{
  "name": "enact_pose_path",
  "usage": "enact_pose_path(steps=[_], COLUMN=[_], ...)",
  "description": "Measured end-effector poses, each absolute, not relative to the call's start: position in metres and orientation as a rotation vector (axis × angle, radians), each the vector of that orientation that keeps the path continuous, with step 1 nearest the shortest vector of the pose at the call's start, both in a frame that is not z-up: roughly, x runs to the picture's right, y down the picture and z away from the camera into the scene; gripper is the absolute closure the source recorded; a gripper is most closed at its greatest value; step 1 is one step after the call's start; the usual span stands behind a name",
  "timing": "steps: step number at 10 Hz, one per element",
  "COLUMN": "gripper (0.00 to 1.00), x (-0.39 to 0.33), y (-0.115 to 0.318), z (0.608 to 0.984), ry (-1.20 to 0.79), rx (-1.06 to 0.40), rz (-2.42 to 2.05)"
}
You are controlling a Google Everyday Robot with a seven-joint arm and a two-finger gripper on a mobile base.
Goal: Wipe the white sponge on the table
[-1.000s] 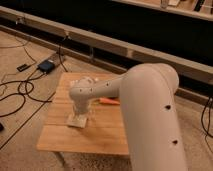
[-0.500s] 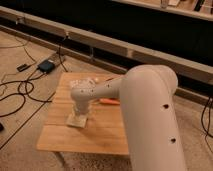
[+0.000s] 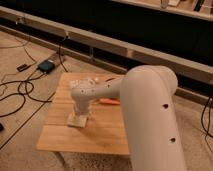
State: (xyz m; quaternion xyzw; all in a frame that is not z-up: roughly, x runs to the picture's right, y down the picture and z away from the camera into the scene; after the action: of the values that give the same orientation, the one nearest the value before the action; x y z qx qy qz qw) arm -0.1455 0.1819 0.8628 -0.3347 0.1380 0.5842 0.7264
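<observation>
The white sponge (image 3: 77, 120) lies flat on the left middle of the light-wood table (image 3: 105, 135). My gripper (image 3: 80, 112) points straight down onto the sponge's top and touches it. Its tips are hidden by the wrist and the sponge. The thick white arm (image 3: 150, 110) reaches in from the lower right and covers the table's right side.
A whitish knobbly object (image 3: 82, 81) lies near the table's far edge. An orange thing (image 3: 110, 101) shows just behind the forearm. Black cables (image 3: 20, 90) and a small dark box (image 3: 46, 66) lie on the floor to the left. A long rail (image 3: 125, 50) runs behind the table.
</observation>
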Motion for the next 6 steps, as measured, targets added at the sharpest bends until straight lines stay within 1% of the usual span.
enact_pose_path(steps=[1,2,6], gripper=[0.91,0.94,0.94], x=[-0.146,-0.143,-0.133], y=[0.181,0.178,0.169], z=[0.861,0.858,0.850], ry=[0.304,0.307,0.312], rx=[-0.739,-0.737,-0.738], rz=[1.287,1.286,1.303])
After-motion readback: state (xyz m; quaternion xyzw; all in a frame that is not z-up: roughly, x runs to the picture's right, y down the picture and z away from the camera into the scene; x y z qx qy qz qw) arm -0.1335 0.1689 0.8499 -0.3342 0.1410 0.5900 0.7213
